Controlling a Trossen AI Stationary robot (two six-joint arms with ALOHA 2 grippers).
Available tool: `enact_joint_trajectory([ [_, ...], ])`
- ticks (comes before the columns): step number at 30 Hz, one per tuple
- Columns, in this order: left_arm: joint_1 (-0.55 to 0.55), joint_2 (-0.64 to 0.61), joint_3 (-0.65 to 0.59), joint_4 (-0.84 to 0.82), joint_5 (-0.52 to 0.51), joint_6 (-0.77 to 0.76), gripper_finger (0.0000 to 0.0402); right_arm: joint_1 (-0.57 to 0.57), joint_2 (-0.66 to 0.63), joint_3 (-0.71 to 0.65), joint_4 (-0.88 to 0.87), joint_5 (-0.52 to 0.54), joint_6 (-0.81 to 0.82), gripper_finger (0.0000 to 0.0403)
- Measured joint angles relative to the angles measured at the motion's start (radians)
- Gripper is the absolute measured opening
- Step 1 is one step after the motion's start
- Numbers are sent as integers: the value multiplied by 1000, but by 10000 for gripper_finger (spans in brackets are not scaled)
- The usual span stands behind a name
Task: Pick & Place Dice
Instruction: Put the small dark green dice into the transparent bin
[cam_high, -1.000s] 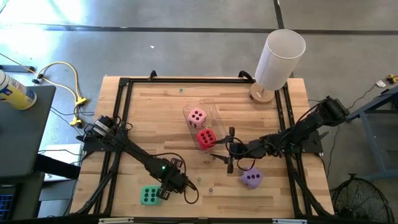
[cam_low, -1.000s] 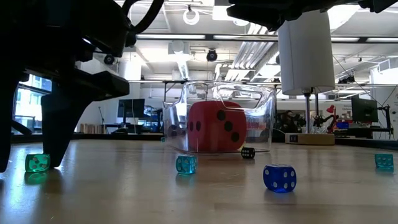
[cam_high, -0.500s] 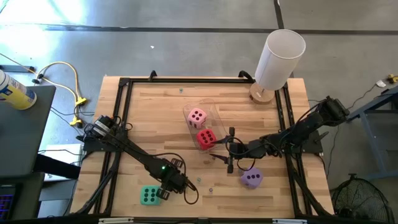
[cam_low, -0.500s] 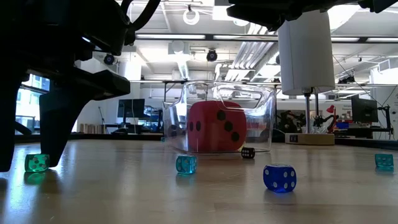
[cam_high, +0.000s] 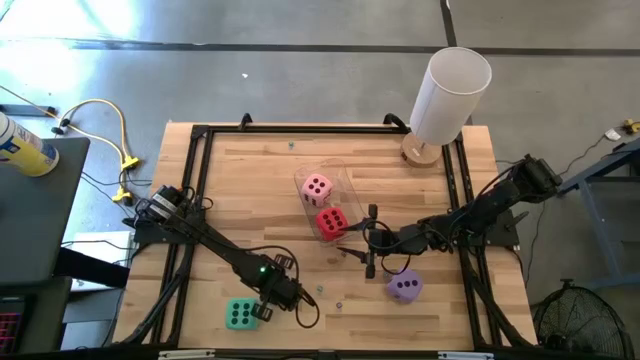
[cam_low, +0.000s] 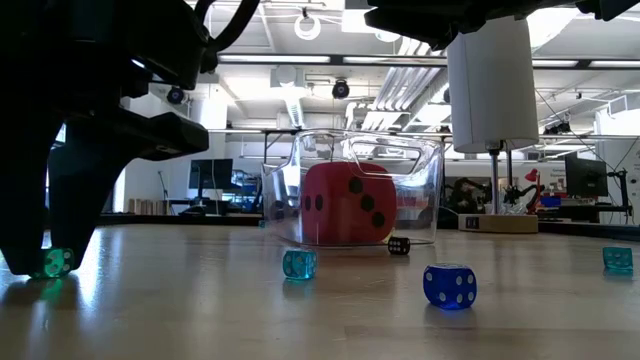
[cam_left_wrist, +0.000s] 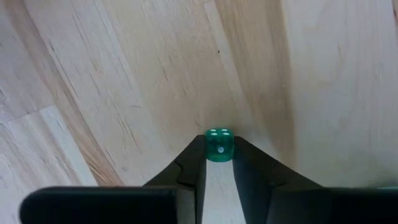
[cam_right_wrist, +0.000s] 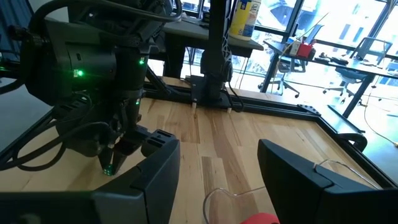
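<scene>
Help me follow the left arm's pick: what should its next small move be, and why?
Probably a short, straight lift. The left gripper has its fingertips against both sides of the small green die, which sits on the wooden table. Raising it slightly would show whether the grip holds before any carry.

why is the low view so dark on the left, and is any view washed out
Low view: the left gripper stands close to the lens against bright room lights, so it reads as a silhouette. Right wrist view: the windows behind are blown out. Left wrist view: evenly lit, the small green die sharp.
</scene>
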Motion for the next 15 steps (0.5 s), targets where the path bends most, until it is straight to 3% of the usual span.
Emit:
enact_joint_trajectory([
  [10, -5, -3, 2, 4, -22, -3, 55, 0, 0, 0, 0, 0, 0, 207],
  [15, -23, -38, 2, -6, -110, -1, 54, 0, 0, 0, 3, 0, 0, 207],
])
